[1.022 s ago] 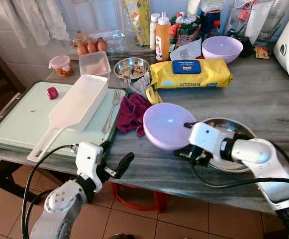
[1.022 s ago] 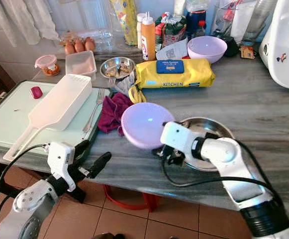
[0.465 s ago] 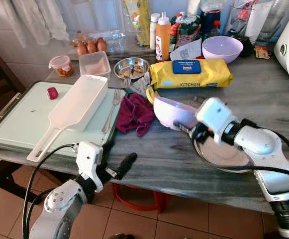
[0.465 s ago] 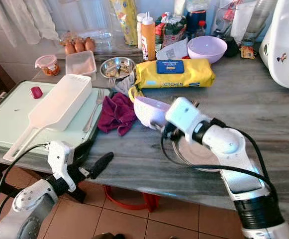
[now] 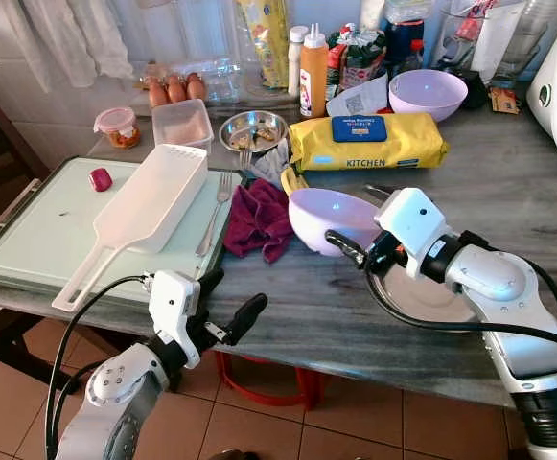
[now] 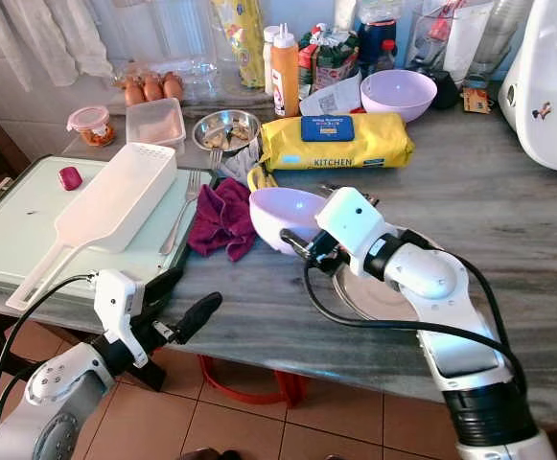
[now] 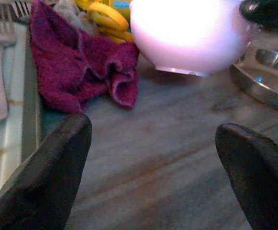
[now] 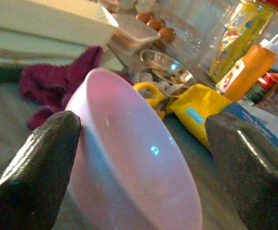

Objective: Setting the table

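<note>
At the centre of the grey marble countertop (image 5: 508, 192), just at three o'clock of the crumpled maroon cloth (image 5: 259, 218) — lilac plastic bowl (image 5: 334, 218), tipped, lifted off the counter, its near rim held between the right gripper's fingers. Best set down upright, then the gripper backed straight off toward four o'clock over the round steel plate (image 5: 422, 292), without nudging the rim — judged nearly done. Left gripper (image 5: 228, 311) parted, empty, low at seven o'clock by the counter edge.
</note>
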You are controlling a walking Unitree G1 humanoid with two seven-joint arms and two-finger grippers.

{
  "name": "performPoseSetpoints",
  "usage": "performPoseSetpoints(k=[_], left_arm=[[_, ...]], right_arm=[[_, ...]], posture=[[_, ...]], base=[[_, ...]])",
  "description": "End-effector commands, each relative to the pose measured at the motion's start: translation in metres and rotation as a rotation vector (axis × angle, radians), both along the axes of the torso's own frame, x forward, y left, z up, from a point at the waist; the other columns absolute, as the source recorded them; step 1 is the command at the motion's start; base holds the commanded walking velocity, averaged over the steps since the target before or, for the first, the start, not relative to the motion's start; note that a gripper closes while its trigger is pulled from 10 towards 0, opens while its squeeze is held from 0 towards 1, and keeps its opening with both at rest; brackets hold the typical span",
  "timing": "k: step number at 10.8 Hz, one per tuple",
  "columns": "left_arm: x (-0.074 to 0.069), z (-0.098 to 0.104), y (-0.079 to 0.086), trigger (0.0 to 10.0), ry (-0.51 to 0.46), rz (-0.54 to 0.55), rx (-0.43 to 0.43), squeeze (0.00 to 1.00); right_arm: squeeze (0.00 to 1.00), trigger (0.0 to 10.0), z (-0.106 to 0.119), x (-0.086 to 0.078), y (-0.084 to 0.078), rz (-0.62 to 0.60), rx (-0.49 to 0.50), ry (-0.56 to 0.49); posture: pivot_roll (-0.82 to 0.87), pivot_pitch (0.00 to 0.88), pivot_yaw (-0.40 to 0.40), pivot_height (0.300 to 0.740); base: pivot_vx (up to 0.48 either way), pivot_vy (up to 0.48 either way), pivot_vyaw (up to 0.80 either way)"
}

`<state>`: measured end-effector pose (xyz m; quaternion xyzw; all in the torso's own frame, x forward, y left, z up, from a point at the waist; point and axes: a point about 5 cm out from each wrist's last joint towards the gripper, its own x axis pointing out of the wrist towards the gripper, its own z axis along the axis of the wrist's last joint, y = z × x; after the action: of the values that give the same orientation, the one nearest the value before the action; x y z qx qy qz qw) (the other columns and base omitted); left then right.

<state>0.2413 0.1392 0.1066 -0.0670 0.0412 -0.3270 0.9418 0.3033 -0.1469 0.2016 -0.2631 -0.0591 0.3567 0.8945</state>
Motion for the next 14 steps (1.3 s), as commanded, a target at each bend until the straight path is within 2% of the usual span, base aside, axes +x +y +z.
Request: performPoseSetpoints(k=[1, 4, 7, 9, 10, 12, 14], left_arm=[[0.000, -0.003, 0.005, 10.0, 0.008, 0.008, 0.025, 0.00], [0.001, -0.003, 0.003, 10.0, 0.005, 0.009, 0.027, 0.00], [0.001, -0.003, 0.001, 10.0, 0.002, 0.005, 0.025, 0.00], [0.001, -0.001, -0.001, 10.0, -0.003, 0.000, 0.021, 0.00], [0.003, 0.004, -0.002, 10.0, -0.019, -0.006, 0.005, 0.00], [0.002, 0.013, -0.007, 10.0, -0.040, -0.057, -0.043, 0.00], [-0.002, 0.011, -0.007, 10.0, -0.025, -0.077, -0.047, 0.00]], right_arm=[[0.00, 10.0, 0.009, -0.004, 0.006, 0.039, 0.041, -0.013], [0.00, 10.0, 0.012, -0.006, 0.014, 0.087, 0.120, 0.023], [0.00, 10.0, 0.013, -0.005, 0.012, 0.042, 0.114, -0.010], [0.00, 10.0, 0.016, -0.007, 0.010, 0.021, 0.147, -0.014], [0.00, 10.0, 0.020, -0.012, 0.005, 0.020, 0.179, 0.008], [0.00, 10.0, 0.016, -0.032, -0.014, 0.003, 0.217, 0.078], [0.00, 10.0, 0.017, -0.044, -0.027, -0.027, 0.231, 0.131]], posture=[[-0.03, 0.096, 0.101, 0.740], [-0.03, 0.087, 0.099, 0.740], [-0.03, 0.085, 0.096, 0.740], [-0.04, 0.084, 0.096, 0.740], [-0.04, 0.082, 0.092, 0.740], [-0.06, 0.089, 0.091, 0.740], [-0.08, 0.102, 0.099, 0.740]], base=[[0.000, 0.000, 0.00], [0.000, 0.000, 0.00], [0.000, 0.000, 0.00], [0.000, 0.000, 0.00], [0.000, 0.000, 0.00], [0.000, 0.000, 0.00], [0.000, 0.000, 0.00]])
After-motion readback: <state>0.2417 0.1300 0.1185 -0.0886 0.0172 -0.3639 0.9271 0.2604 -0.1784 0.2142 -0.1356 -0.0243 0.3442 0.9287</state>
